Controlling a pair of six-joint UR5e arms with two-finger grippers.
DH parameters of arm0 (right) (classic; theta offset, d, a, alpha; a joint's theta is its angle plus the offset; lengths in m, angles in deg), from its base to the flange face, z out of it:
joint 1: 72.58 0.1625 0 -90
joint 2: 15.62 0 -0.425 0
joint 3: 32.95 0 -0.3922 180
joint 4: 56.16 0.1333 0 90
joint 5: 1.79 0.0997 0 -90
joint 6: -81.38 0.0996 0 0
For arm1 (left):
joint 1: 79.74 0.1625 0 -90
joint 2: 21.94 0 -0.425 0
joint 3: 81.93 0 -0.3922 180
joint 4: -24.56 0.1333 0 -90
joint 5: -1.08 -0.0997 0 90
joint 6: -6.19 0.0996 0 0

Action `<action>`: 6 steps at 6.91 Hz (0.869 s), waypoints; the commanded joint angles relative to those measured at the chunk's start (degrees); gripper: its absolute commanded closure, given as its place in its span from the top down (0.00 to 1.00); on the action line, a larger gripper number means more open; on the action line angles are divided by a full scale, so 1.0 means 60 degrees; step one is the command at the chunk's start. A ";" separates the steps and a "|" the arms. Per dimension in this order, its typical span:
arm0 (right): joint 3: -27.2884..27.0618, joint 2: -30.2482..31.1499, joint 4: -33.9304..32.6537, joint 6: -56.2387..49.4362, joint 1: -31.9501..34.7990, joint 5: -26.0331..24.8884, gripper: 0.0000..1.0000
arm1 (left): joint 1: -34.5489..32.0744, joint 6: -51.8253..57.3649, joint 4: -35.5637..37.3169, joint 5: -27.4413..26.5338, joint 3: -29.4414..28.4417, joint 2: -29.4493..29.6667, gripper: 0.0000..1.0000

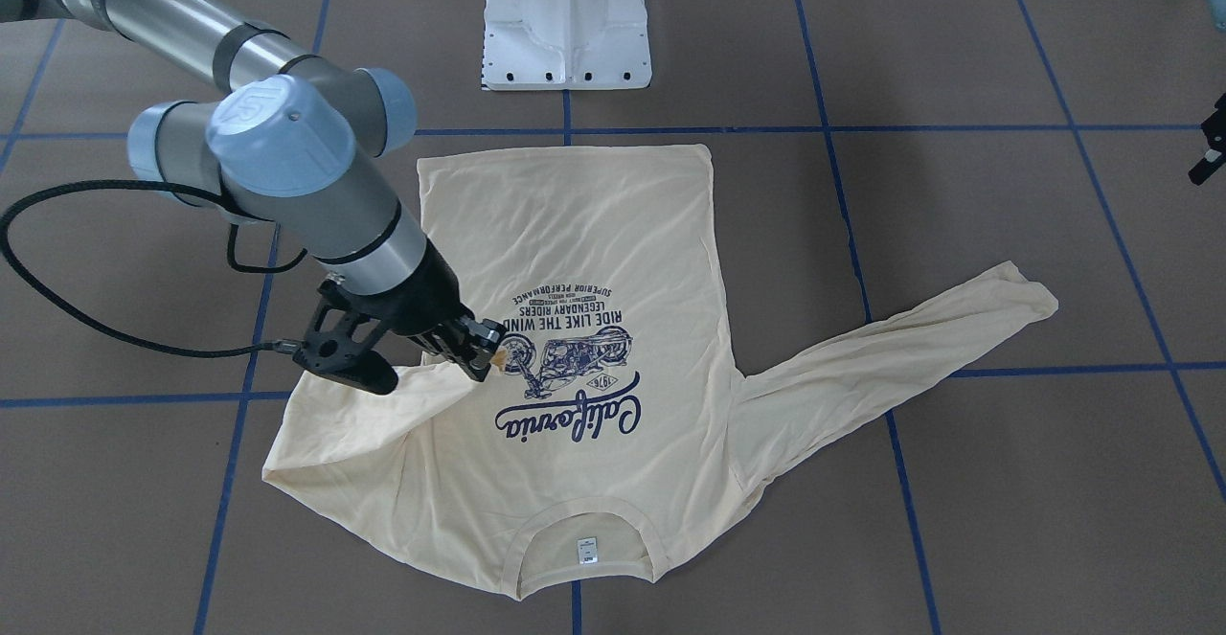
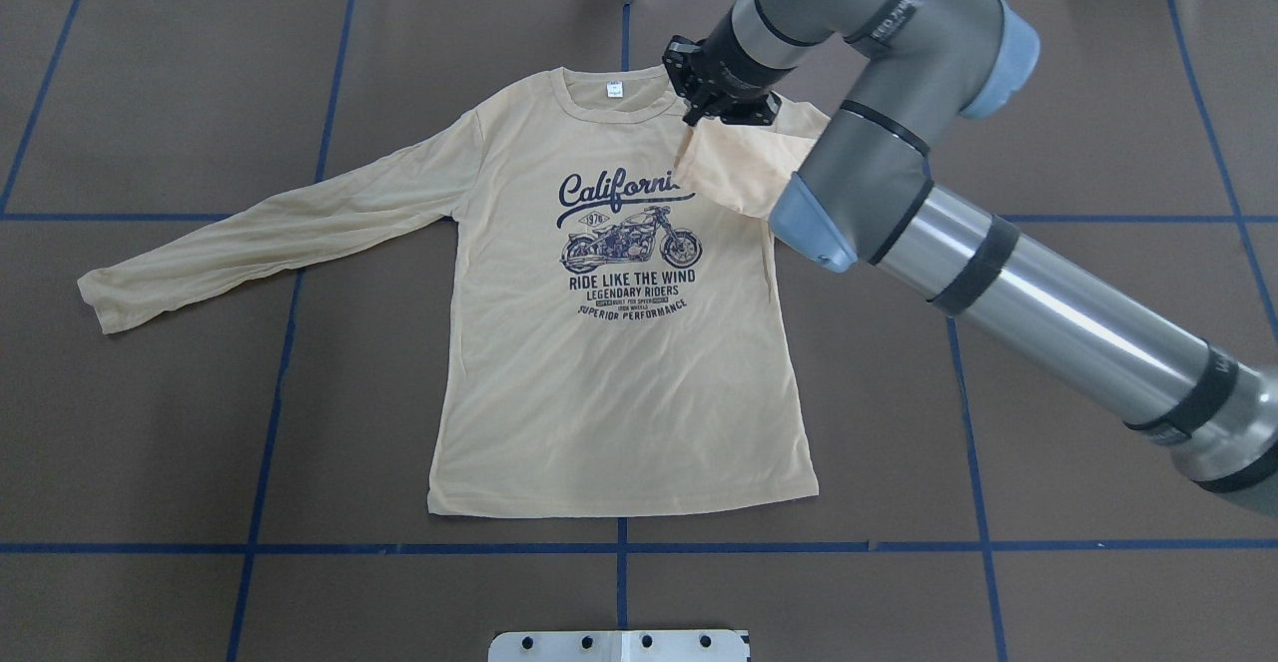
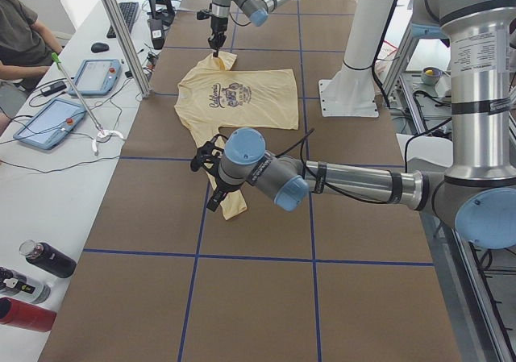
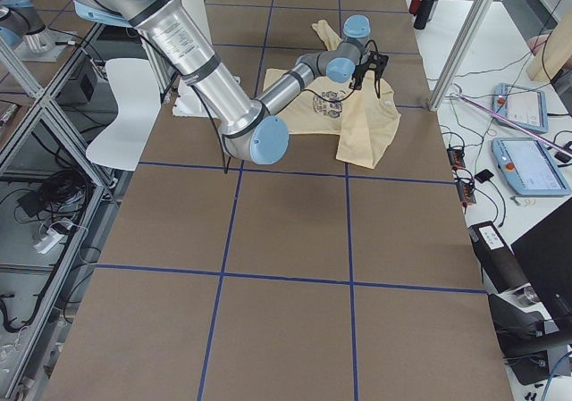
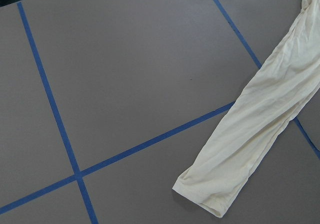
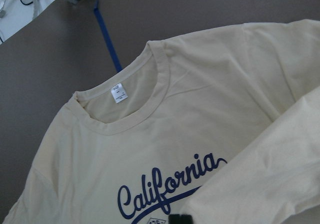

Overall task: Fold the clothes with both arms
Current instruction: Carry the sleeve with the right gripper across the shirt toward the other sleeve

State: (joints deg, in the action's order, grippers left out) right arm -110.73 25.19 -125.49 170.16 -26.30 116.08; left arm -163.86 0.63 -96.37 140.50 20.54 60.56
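Shirt [image 2: 619, 392] lies flat and face up, navy print [image 2: 629, 243] at its centre. Right gripper [image 1: 486, 352] is clamped on the cuff of one sleeve [image 2: 739, 168], lifted just over the print's edge. Best to carry it straight across the print and lower the cuff flat before letting go, with no twist. Left gripper [image 3: 206, 156] hangs well away from the print, by the other sleeve [image 2: 270, 233]; its jaw gap cannot be told.

Brown table [image 2: 150, 392], matte, possibly paper-covered, marked with blue tape lines [image 2: 270, 412] in a grid. Cream long-sleeved shirt [image 2: 619, 392] lies flat on it, print up, collar on the far side from the robot, hem near a tape line. One sleeve [image 2: 270, 233] is spread flat toward the robot's left. White pedestal base [image 1: 567, 22] stands on the robot's side.
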 commanded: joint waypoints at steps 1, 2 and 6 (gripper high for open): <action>0.0702 -0.1379 -0.0047 -0.0045 -0.0197 -0.0118 0.00 | 0.0002 0.0005 0.0015 0.0010 -0.0014 -0.0010 1.00; 0.0804 -0.1745 0.0069 -0.0148 -0.0488 -0.0365 0.00 | 0.0002 -0.0010 0.0015 -0.0005 -0.0014 -0.0010 1.00; 0.1433 -0.2494 0.0070 -0.1773 -0.1440 -0.1333 0.00 | 0.0031 0.0005 0.0015 0.0010 -0.0160 -0.0010 1.00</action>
State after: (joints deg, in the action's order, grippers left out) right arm -103.71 11.55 -125.10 161.60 -33.27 109.47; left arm -163.76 0.66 -96.28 140.53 19.75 60.51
